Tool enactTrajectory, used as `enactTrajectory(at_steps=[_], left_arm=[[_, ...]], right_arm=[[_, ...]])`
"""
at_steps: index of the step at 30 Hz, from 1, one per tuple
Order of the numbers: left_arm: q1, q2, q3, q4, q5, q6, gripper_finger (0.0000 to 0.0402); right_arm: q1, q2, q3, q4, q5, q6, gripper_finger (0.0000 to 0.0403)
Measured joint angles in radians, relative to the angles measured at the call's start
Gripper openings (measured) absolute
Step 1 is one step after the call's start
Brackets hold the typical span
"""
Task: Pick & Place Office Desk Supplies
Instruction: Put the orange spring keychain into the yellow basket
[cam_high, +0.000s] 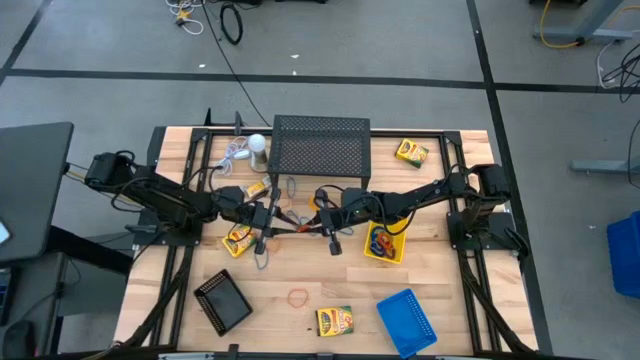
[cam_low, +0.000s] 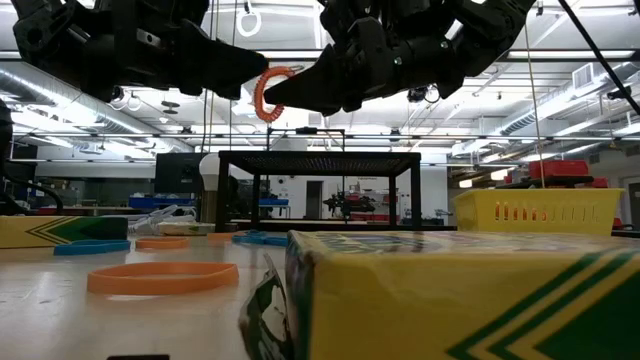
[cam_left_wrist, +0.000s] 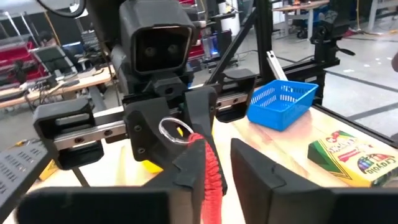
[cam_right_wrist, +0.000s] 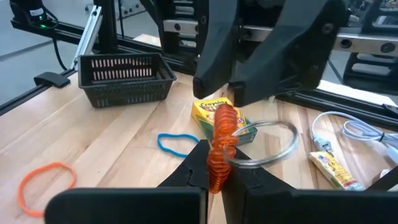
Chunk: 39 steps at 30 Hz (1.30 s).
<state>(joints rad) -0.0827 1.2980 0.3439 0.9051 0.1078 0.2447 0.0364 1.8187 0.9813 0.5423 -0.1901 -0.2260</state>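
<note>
Between both grippers' jaws, orange rubber band (cam_right_wrist: 221, 146), midair

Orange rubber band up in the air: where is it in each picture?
High view: orange rubber band at table centre, between the arms.
Low view: band upper middle.
Left wrist view: band low centre.
Right wrist view: band low centre.
Shared landmark: right end effector pinching it.

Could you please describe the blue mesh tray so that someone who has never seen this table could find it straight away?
Start from the large black mesh stand at the far middle of the wooden table, then go to the opposite, near edge on the right arm's side. There lies the blue mesh tray, beside a crayon box. It is the only blue tray; the yellow tray and the black tray lie elsewhere.
</note>
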Motion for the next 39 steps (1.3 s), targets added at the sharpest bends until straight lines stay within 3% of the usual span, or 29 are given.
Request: enactTrajectory(at_steps=[8, 15, 25, 30, 39], left_arm=[[-0.001, -0.018, 0.0, -0.05, -0.001, -0.042, 0.0189], [-0.001, -0.13, 0.0, -0.266, -0.018, -0.035, 0.0263], [-0.001, -0.413, -0.002, -0.613, -0.094, -0.031, 0.0265], [-0.001, -0.501, -0.002, -0.7, -0.126, -0.035, 0.0264], [-0.001, -0.523, -0.002, -0.74, -0.184, -0.04, 0.0264]], right_arm=[[0.0, 0.0, 0.0, -0.009, 0.0, 0.0, 0.0018], [0.0, 0.0, 0.0, -0.024, 0.0, 0.002, 0.0018], [0.005, 0.0, -0.001, -0.096, 0.006, 0.011, 0.0018], [0.021, -0.024, -0.001, -0.182, 0.021, 0.027, 0.0018], [0.089, -0.224, -0.002, -0.58, 0.206, 0.077, 0.0018]])
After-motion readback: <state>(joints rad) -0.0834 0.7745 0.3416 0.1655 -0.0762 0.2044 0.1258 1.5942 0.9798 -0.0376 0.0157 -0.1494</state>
